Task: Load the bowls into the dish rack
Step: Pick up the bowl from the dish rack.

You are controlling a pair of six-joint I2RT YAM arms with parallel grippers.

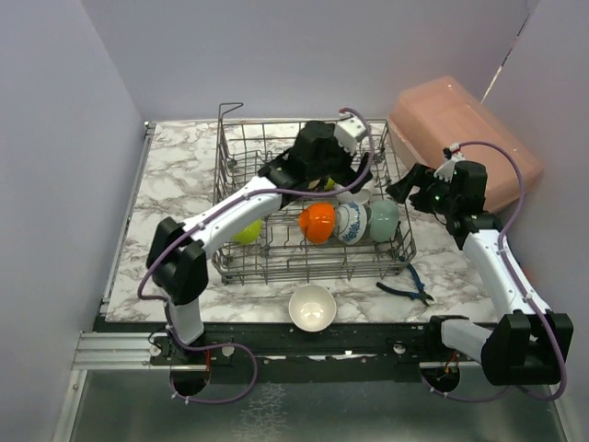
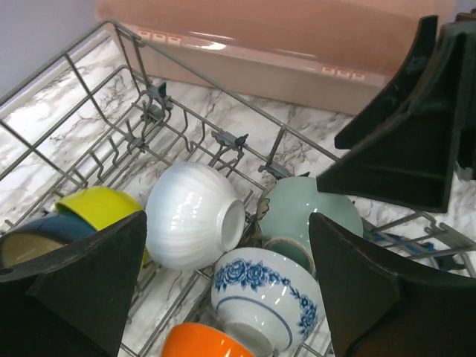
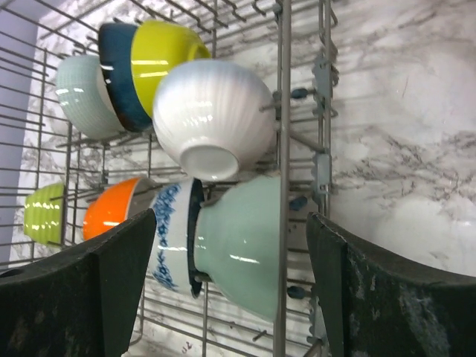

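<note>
Dish rack (large square grey wire basket with upright tines) (image 1: 313, 273) is set on the marbled table (image 1: 179, 175), its raised corner loop (image 1: 230, 109) at the far left. Eight bowls are counted inside, all tipped on edge between the tines. A white ribbed bowl (image 2: 190, 216), a mint green bowl (image 2: 309, 208), a blue-patterned white bowl (image 2: 264, 294) and an orange bowl (image 2: 197, 341) lie toward the right side. A yellow-green bowl (image 3: 163, 48), a dark teal bowl (image 3: 117, 71) and a pale ribbed bowl (image 3: 82, 97) are nested in the row behind, and a lime green bowl (image 3: 43, 216) lies apart at the left. Their axes are laid roughly level along the rack's left-right line; the white bowl's foot is turned toward the right rim, mouth leftward. One cream bowl (image 1: 312, 307) is outside, just in front of the near edge, upright, mouth up, axis vertical. The left gripper (image 2: 227, 219) is held above the white bowl, jaws wide, nothing gripped. The right gripper (image 3: 230, 216) is poised just outside the right rim, jaws likewise wide and empty. Step judged: loading nearly complete, one bowl outstanding. The next move is judged to call for a descent of the left gripper into the back of the rack, among the bowls already there.
</note>
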